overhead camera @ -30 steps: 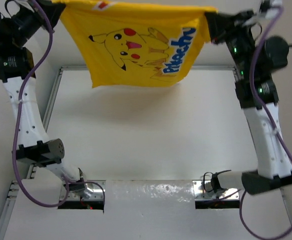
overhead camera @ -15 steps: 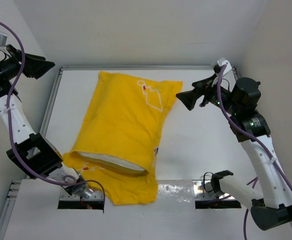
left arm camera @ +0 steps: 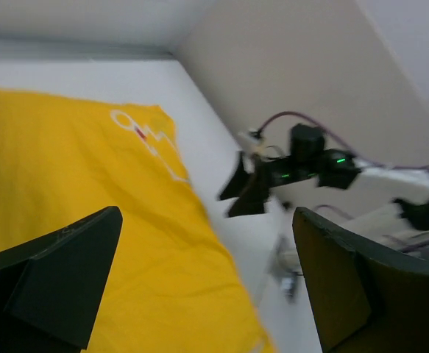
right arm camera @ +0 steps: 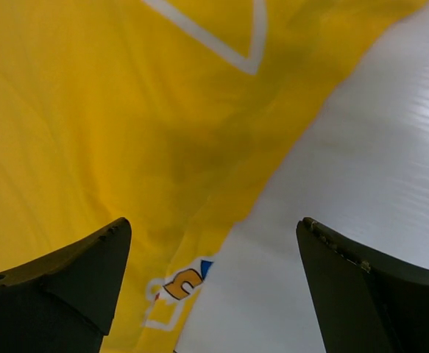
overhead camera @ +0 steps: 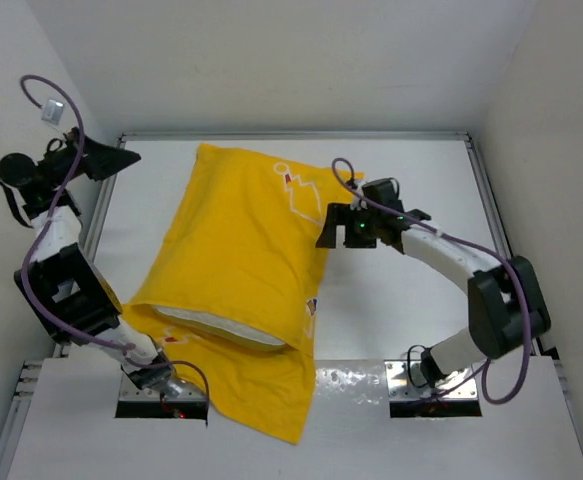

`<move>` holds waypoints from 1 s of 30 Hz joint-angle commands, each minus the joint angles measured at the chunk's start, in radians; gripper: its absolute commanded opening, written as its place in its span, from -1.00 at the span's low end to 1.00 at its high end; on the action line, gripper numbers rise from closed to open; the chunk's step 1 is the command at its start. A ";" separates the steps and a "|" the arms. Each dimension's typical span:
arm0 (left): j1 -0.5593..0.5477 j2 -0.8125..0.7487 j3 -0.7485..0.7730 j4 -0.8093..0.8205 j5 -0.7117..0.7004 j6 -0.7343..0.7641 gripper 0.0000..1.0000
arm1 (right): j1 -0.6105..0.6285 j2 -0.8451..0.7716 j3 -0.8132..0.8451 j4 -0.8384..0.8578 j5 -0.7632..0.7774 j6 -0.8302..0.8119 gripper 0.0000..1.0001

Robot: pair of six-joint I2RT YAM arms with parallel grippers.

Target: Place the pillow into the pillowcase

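Observation:
The bright yellow pillowcase (overhead camera: 241,250) lies diagonally on the white table, bulging with the pillow (overhead camera: 216,328) inside it. Only a cream-white strip of the pillow shows at the case's open mouth near the front left. A loose yellow flap hangs over the table's near edge. My left gripper (overhead camera: 121,157) is open, raised at the back left, clear of the fabric. In the left wrist view the pillowcase (left arm camera: 89,198) fills the lower left. My right gripper (overhead camera: 333,228) is open, low beside the case's right edge. In the right wrist view the pillowcase (right arm camera: 126,132) lies below the spread fingers.
The white table (overhead camera: 411,180) is bounded by a raised rail at the back and sides. Beige walls close in on the left, back and right. Purple cables loop off both arms. The arm bases sit at the near edge.
One second ago both grippers held the pillowcase high at the back. It now lies on the table with the pillow inside, both grippers have let go, and the right arm has dropped beside it.

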 commanded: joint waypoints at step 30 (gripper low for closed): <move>-0.153 0.110 0.595 0.574 0.148 -0.704 0.99 | 0.122 0.347 0.529 -0.023 0.175 -0.001 0.49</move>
